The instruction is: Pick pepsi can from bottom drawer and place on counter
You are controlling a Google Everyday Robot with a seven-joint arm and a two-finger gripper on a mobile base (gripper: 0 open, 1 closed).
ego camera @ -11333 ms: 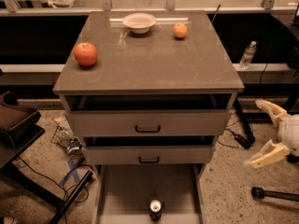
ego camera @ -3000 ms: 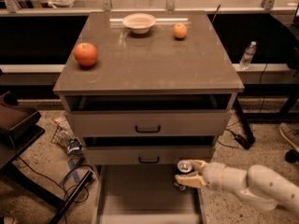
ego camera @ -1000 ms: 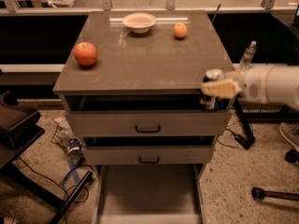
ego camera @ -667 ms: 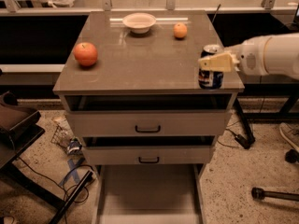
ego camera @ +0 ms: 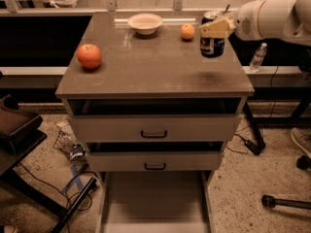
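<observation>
Well, the counter [ego camera: 155, 72] carries a white bowl [ego camera: 145, 22] at the back, a red apple [ego camera: 89, 56] on the left and a small orange [ego camera: 188, 31] just beside where I'm working. My gripper [ego camera: 214, 30] is clamped on the pepsi can [ego camera: 212, 47], held above the counter's right rear. A moment ago it was nearer the front edge. The bottom drawer [ego camera: 155, 198] stands open, its front cut off below.
</observation>
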